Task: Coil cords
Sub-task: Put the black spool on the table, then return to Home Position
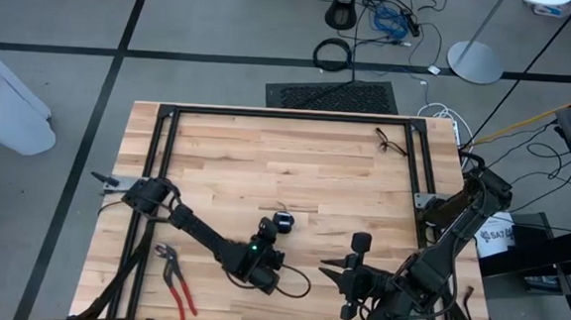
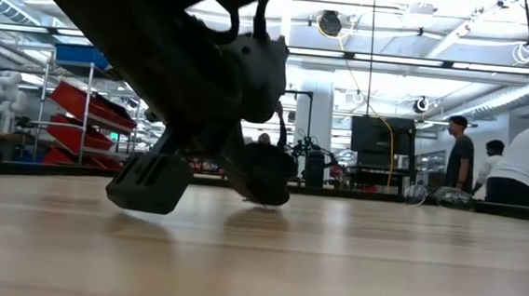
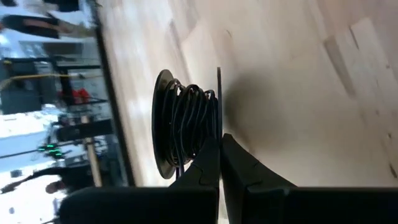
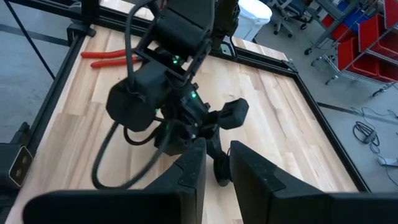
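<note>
- Black cord [image 1: 283, 220] sits mid-table on its puck; my left gripper [image 1: 270, 235] is just near of it, my right gripper [image 1: 343, 276] waiting near-right.
- Low down, details are hidden.
- Left wrist: cord mostly wound, my fingers [image 3: 208, 165] clenched on its spool's rim.
- Right wrist: fingers [image 4: 194, 163] slightly parted, grasping nothing.

My worktop [image 1: 295, 171] is pale butcher-block wood inside a black metal frame [image 1: 288, 116]. Grey floor [image 1: 66, 18] around it, crossed by dark tape lines [image 1: 222, 59]. A black mat [image 1: 332, 94] lies at the far edge, with a white bin [image 1: 6, 98] off to one side. Behind: shelving with red bins [image 2: 81, 107], bright ceiling strip lights [image 2: 414, 9], and people standing [image 2: 487, 164] at the far side.
</note>
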Motion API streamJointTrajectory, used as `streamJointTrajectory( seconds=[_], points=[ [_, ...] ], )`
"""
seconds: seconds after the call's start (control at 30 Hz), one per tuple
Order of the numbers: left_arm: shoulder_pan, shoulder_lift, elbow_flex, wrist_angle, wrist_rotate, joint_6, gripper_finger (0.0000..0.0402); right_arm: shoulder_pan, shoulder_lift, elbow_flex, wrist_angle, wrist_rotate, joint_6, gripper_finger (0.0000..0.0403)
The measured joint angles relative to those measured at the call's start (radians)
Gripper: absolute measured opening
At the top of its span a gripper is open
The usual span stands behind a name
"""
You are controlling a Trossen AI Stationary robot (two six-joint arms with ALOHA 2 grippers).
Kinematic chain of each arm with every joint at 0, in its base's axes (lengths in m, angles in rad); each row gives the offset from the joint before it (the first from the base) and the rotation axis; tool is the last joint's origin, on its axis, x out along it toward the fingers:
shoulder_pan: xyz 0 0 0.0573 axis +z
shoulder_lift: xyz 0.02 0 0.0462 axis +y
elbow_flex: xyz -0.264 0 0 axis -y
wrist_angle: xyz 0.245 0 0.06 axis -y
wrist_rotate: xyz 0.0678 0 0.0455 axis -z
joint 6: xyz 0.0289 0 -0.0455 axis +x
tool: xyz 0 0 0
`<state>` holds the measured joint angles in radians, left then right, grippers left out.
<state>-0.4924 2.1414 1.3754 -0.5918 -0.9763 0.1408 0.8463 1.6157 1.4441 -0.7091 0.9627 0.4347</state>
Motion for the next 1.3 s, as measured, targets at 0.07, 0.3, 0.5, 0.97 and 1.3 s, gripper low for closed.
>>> streamJointTrajectory(
  seconds=[0.07, 0.3, 0.5, 0.97, 1.3],
  points=[
    [0.008, 0.0, 0.0, -0.002, 0.039, -0.005, 0.0, 0.0, 0.0, 0.0, 0.0, 0.0, 0.0, 0.0061],
    [0.023, -0.002, 0.0, 0.0, 0.081, -0.029, 0.0, 0.0, 0.0, 0.0, 0.0, 0.0, 0.0, 0.0061],
    [0.022, -0.002, 0.0, -0.001, 0.092, -0.031, 0.0026, 0.0, 0.0, 0.0, 0.0, 0.0, 0.0, 0.0061],
    [0.023, -0.007, 0.001, -0.001, 0.21, -0.103, 0.0073, 0.0, 0.0, 0.0, 0.0, 0.0, -0.001, 0.0061],
    [0.007, -0.108, -0.002, -0.039, 0.278, -0.197, 0.0073, 0.0, 0.0, -0.001, 0.0, -0.026, 0.001, 0.0061]
  ],
)
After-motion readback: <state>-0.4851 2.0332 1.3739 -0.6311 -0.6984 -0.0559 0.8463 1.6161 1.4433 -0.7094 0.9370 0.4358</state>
